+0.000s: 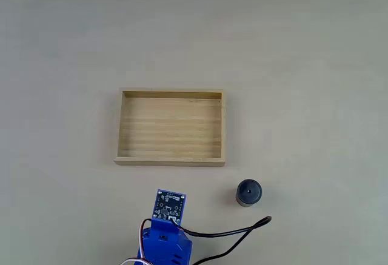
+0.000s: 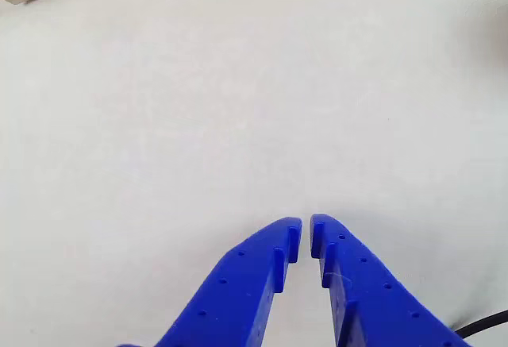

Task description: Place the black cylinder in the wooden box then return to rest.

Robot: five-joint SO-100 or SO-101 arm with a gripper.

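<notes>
In the fixed view, the wooden box (image 1: 171, 128) is lying near the middle of the pale counter (image 1: 315, 65), its plank bottom bare. The black cylinder (image 1: 248, 193) is standing upright on the counter at about four o'clock from the box, apart from its lower right corner. The blue arm (image 1: 165, 241) is sitting at six o'clock, below the box, with a black cable (image 1: 233, 233) trailing beside it toward the cylinder. In the other view, the pincer (image 2: 305, 240) is hovering over bare counter, its blue fingers (image 2: 254, 275) nearly pressed together and pinching nothing.
</notes>
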